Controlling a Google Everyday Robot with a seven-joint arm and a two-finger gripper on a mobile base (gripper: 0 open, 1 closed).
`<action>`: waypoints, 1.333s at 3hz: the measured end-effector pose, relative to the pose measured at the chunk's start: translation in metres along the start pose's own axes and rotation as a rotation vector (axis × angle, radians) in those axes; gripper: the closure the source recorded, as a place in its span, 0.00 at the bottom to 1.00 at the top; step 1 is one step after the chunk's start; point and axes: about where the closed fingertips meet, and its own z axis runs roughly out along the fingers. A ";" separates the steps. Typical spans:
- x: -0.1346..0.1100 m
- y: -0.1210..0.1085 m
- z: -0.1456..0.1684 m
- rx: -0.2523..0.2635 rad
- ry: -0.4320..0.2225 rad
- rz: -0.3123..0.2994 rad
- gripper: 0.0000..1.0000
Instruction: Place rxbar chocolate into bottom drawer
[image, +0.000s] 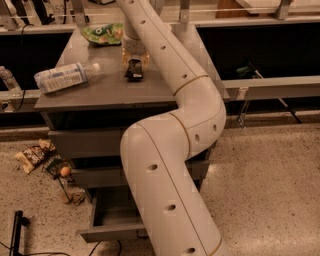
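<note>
No lettering is legible, even on the rxbar chocolate beneath the jaws.

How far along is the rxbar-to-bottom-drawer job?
Done: the bottom drawer stands pulled open, and no bar shows in the visible part of it. In hand: the gripper is down at the rxbar chocolate, which lies on the cabinet top; a grasp cannot be confirmed. Left: lift the bar, carry it down to the drawer, release it inside.
</note>
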 end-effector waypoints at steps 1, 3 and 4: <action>-0.007 -0.010 -0.036 0.072 -0.009 -0.014 1.00; -0.023 -0.016 -0.104 0.215 0.023 0.069 1.00; -0.028 -0.006 -0.173 0.328 0.157 0.128 1.00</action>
